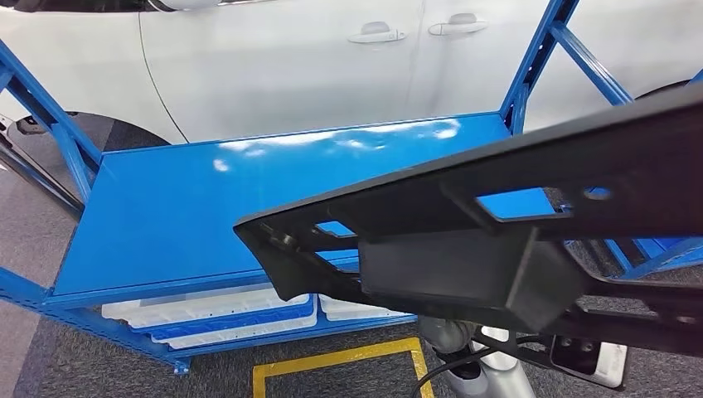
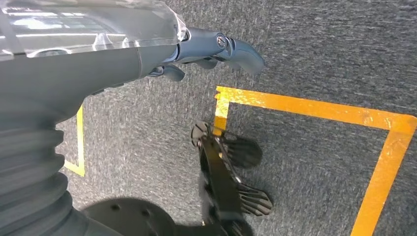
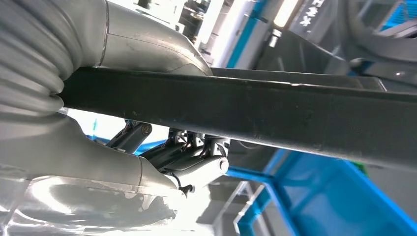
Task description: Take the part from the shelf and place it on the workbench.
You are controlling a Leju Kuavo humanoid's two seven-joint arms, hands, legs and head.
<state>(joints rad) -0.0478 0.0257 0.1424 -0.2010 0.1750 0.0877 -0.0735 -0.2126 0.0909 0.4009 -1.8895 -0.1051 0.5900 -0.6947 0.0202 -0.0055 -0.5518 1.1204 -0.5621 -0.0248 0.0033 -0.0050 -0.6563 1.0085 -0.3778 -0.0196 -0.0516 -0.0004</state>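
A long black plastic part (image 1: 497,224) with cut-outs and a boxy block stretches across the head view, held in the air above the near right corner of the blue flat surface (image 1: 199,207). My right hand (image 3: 167,162) grips one black bar of the part (image 3: 275,110), with the thumb (image 3: 147,46) on one side and the darker fingers (image 3: 196,157) on the other. My silver right arm (image 1: 485,356) shows below the part. My left hand (image 2: 206,51) hangs over the grey carpet, fingers loose, holding nothing.
A white car (image 1: 290,66) stands right behind the blue surface. Blue frame uprights (image 1: 530,66) rise at its corners. White bins (image 1: 224,313) sit on the level beneath. Yellow tape (image 1: 340,361) marks a box on the grey carpet in front.
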